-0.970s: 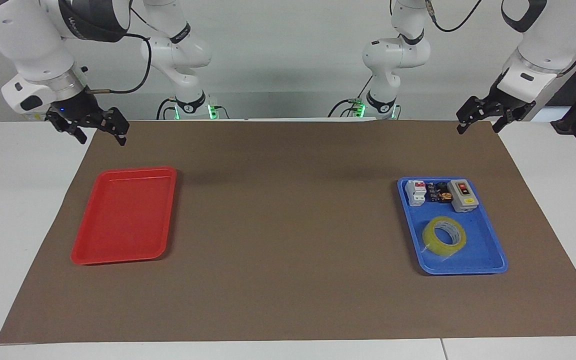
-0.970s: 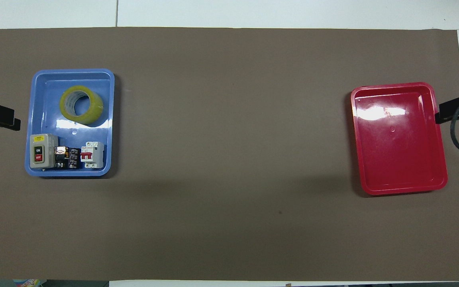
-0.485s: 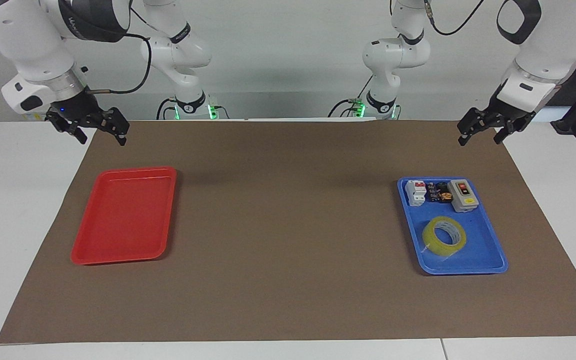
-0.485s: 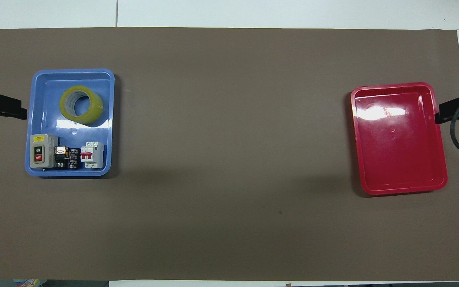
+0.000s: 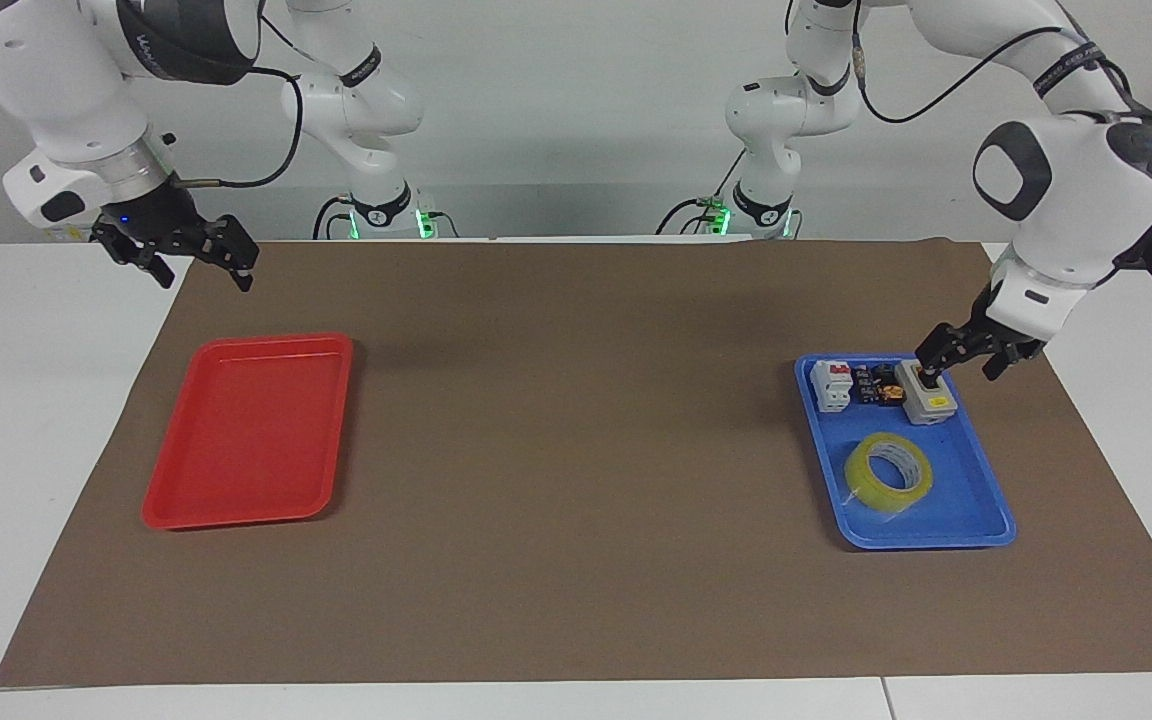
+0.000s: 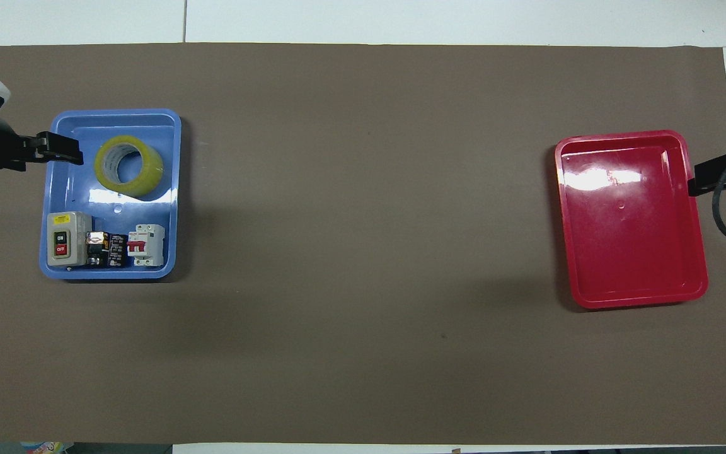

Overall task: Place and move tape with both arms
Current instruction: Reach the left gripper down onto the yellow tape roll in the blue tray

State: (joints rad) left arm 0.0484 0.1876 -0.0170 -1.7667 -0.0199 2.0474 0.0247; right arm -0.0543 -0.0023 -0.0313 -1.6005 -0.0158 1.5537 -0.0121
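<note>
A white bench carries a large brown rectangular mat that covers most of its top. On the mat lie two shallow rectangular plastic trays: a red one toward the right arm's end and a blue one toward the left arm's end, well apart.

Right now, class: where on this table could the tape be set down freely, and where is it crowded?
Free: the whole red tray, and the brown mat between the two trays. Crowded: the blue tray, with tape and switch boxes inside and the left pincer above.
</note>
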